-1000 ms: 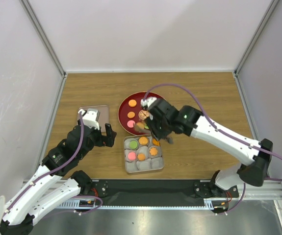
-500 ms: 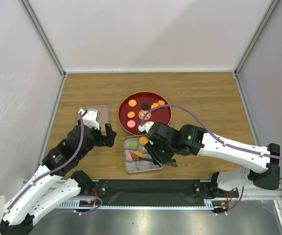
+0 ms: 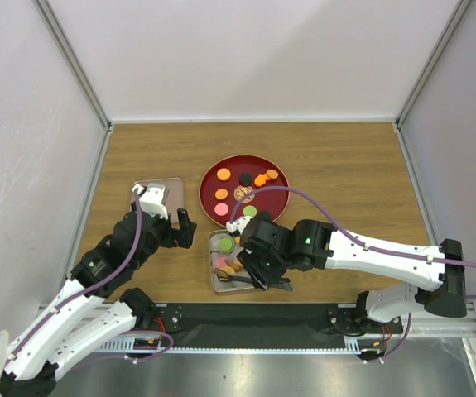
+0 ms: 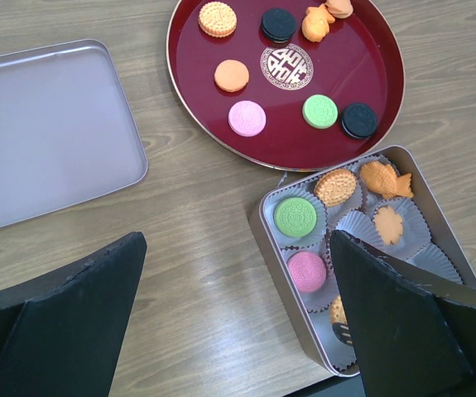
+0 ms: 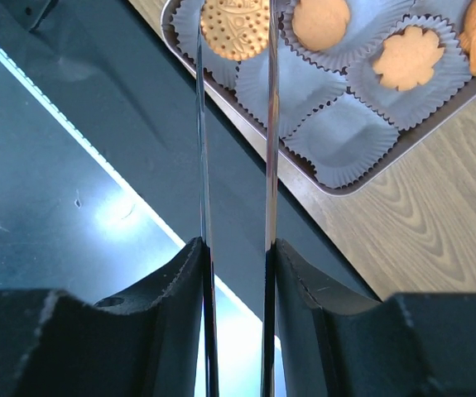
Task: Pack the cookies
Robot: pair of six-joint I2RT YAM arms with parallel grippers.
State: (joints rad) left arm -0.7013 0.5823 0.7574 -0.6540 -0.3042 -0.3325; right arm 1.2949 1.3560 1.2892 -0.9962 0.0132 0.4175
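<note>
My right gripper (image 5: 236,248) is shut on metal tongs (image 5: 271,149). The tong tips hold a patterned brown cookie (image 5: 234,25) between them, over a paper cup at the near left corner of the square tin (image 5: 337,186). In the top view the right gripper (image 3: 258,269) hangs over the tin (image 3: 213,265). Green (image 4: 295,217), pink (image 4: 307,270), brown (image 4: 335,186) and orange flower (image 4: 388,223) cookies lie in cups. Several more cookies lie on the red plate (image 4: 196,91), among them a pink one (image 4: 247,117) and a black one (image 4: 278,23). My left gripper (image 4: 238,331) is open and empty, left of the tin.
The tin's lid (image 4: 47,132) lies on the table to the left of the plate and shows in the top view (image 3: 171,194). A black mat (image 5: 97,124) runs along the table's near edge just below the tin. White walls enclose the table.
My right arm has swung from the red plate to the tin's near left corner, with the brown cookie in the tongs. The left arm has not moved.
</note>
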